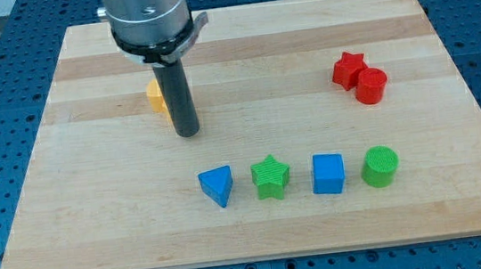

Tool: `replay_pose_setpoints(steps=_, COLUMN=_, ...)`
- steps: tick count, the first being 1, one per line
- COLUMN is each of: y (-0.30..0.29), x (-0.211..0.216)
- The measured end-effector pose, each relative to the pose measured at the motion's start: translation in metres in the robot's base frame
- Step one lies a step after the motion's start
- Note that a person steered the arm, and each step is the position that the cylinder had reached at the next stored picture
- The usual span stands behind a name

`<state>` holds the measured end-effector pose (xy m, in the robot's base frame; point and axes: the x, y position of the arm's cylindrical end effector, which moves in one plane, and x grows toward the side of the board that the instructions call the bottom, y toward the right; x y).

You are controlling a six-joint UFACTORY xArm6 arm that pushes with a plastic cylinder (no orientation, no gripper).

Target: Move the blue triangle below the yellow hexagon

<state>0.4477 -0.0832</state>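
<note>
The blue triangle (217,186) lies on the wooden board (95,195), low and left of centre. The yellow hexagon (156,97) sits in the upper left part, mostly hidden behind my rod. My tip (187,134) rests on the board just right of and below the yellow hexagon, and well above the blue triangle, a little to its left.
A green star (271,177), a blue cube (328,174) and a green cylinder (379,166) stand in a row to the right of the blue triangle. A red star (348,69) and a red cylinder (371,86) touch at the upper right.
</note>
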Motion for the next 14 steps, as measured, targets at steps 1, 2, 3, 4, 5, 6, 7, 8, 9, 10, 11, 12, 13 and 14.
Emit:
replay_pose_setpoints(steps=1, y=-0.005, x=0.028)
replay_pose_setpoints(steps=2, y=-0.002, x=0.047)
replay_pose_setpoints(steps=3, y=0.010, x=0.048)
replay_pose_setpoints(steps=4, y=0.035, x=0.048)
replay_pose_setpoints(steps=5, y=0.035, x=0.050)
replay_pose_setpoints(steps=6, y=-0.009, x=0.066)
replay_pose_setpoints(steps=7, y=-0.038, x=0.090)
replay_pose_setpoints(steps=8, y=-0.026, x=0.123)
replay_pose_setpoints(steps=9, y=0.024, x=0.137)
replay_pose_setpoints(steps=10, y=0.065, x=0.133)
replay_pose_setpoints(steps=11, y=0.068, x=0.123)
replay_pose_setpoints(steps=12, y=0.059, x=0.111)
replay_pose_setpoints(steps=13, y=0.044, x=0.107)
replay_pose_setpoints(steps=14, y=0.021, x=0.107)
